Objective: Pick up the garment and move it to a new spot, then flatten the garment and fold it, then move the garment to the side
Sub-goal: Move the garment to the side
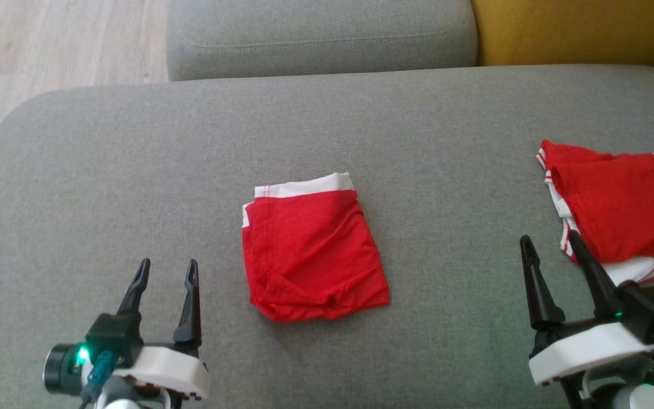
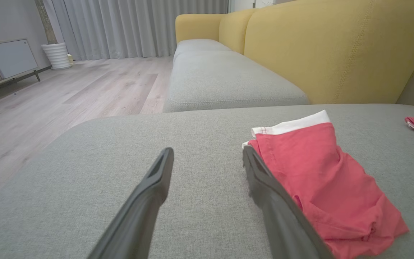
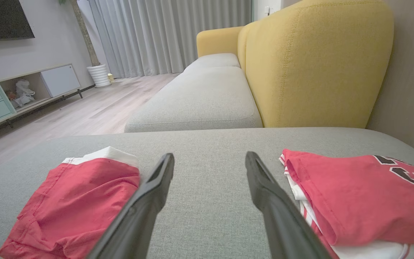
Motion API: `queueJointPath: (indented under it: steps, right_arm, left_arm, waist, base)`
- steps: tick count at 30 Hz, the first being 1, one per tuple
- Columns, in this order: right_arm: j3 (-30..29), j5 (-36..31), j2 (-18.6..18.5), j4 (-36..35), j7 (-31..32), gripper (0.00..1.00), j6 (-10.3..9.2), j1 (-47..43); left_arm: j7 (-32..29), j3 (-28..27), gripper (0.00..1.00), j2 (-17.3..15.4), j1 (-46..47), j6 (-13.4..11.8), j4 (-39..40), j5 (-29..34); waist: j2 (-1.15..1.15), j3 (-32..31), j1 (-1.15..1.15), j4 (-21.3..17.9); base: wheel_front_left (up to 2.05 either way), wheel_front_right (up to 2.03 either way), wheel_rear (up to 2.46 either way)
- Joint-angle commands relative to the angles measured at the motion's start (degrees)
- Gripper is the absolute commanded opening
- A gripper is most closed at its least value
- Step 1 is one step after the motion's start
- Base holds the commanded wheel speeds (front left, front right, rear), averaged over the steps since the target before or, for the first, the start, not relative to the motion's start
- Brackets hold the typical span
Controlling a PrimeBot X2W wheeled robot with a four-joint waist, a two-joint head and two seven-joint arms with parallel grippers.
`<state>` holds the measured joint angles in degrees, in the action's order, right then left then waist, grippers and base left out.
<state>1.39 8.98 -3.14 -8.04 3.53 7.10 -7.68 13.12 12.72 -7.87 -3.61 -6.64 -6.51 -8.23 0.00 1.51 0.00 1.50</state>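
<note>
Overhead, in the head view, the red shorts [image 1: 313, 250] lie folded in a rough square at the middle of the grey sofa seat [image 1: 134, 170], with the white waistband at the far edge. The left gripper [image 1: 168, 267] hovers near their left side. The right gripper [image 1: 549, 238] is well off to the right, just beside a folded red jersey [image 1: 616, 204]. Both have their fingers spread and hold nothing.

In the left wrist view, the shorts sit just right of that gripper's right finger, their near corner bunched.

In the right wrist view, they lie to the left and the jersey to the right.

The cloth looks thin, light and limp, so it would likely sag open if pinched at one point. Gripping both side edges through all layers seems safest.
</note>
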Motion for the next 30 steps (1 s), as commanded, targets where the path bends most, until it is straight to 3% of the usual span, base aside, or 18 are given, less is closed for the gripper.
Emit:
queueJointPath:
  steps: [1, 10, 22, 30]
  right_arm:
    - [1.4, -0.1, -0.3, -1.8, -0.1, 1.00, 0.39, 1.9]
    - [3.3, 1.0, -0.4, 2.5, 0.5, 1.00, 0.39, 5.1]
    - [14.6, 5.6, 0.0, 25.1, -1.8, 1.00, 0.39, 23.5]
    - [16.7, 8.4, 0.2, 37.6, 0.8, 1.00, 0.39, 30.4]
  left_arm:
    - [0.2, -1.5, 1.00, -0.9, 2.3, -0.5, 1.8, -0.4]
    - [0.2, -0.1, 1.00, -0.6, 5.3, -0.1, 2.5, -0.2]
    - [1.6, 3.2, 1.00, 2.3, 14.2, 1.6, 0.2, -0.1]
    - [1.8, 3.9, 1.00, 3.3, 16.5, 1.8, -0.5, -0.2]
  waist:
    - [0.00, 0.1, 0.00, 0.1]
    - [0.00, 3.7, 0.00, 2.7]
    - [0.00, 12.7, 0.00, 10.8]
    - [0.00, 15.3, 0.00, 12.5]
  base:
    - [0.00, 0.00, 0.00]
    - [0.00, 0.00, 0.00]
    - [0.00, 0.00, 0.00]
    - [0.00, 0.00, 0.00]
